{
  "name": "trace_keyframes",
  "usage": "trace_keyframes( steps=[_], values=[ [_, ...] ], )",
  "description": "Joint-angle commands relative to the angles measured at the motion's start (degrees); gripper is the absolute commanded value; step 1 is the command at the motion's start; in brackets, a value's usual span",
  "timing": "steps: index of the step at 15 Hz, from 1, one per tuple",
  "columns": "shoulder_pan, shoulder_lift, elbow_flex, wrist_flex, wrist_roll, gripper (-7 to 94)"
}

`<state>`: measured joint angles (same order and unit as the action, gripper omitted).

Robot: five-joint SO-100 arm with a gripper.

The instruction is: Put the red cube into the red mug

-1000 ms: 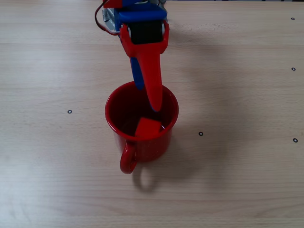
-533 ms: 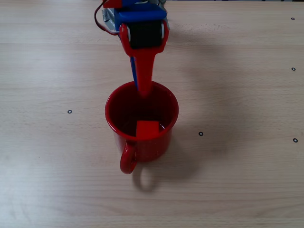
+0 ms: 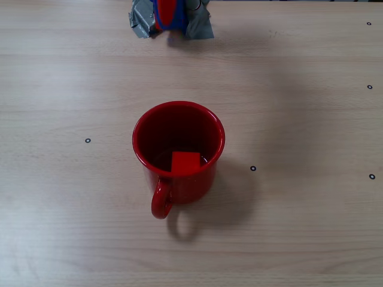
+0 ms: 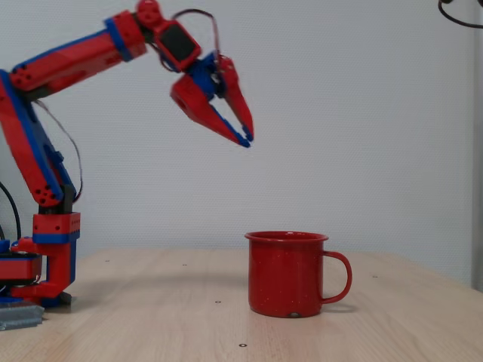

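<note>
Inside the red mug [image 3: 178, 149], against its near wall, sits the red cube [image 3: 186, 162], one flat face turned up toward the overhead fixed view; the cube touches the inner wall or lies very close to it, though the dark interior makes the exact contact hard to judge. From the side fixed view the cube is hidden by the mug's wall. The red mug [image 4: 287, 273] stands upright on the pale wooden table [image 3: 299, 119], near the middle of the overhead view, with its loop handle pointing toward the near edge and slightly left there, and to the right in the side view. Its shadow falls to the near right on the wood.

Small black ring marks [image 3: 252, 168] dot the table around the mug, one just to its right and another well off to the left.

High above the table and to the left of the mug in the side view hangs the gripper [image 4: 245, 134], well apart from the mug and holding nothing. Its two pointed fingers [image 4: 207, 117] angle down to the right, tips nearly meeting with only a narrow gap further back. The red-and-blue arm [image 4: 68, 53] runs back to its base [image 4: 45, 256] at the left edge of the table. In the overhead view only a bit of the arm and a patch of grey tape [image 3: 200, 27] show at the far edge.
</note>
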<state>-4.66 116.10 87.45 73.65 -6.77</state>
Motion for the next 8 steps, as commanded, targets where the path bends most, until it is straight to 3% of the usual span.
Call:
trace_keyframes(
  steps=[1,8],
  values=[
    [1.14,13.01,7.38,-1.85,-2.29,0],
    [5.36,56.78,57.04,-9.23,-0.26,0]
  ],
)
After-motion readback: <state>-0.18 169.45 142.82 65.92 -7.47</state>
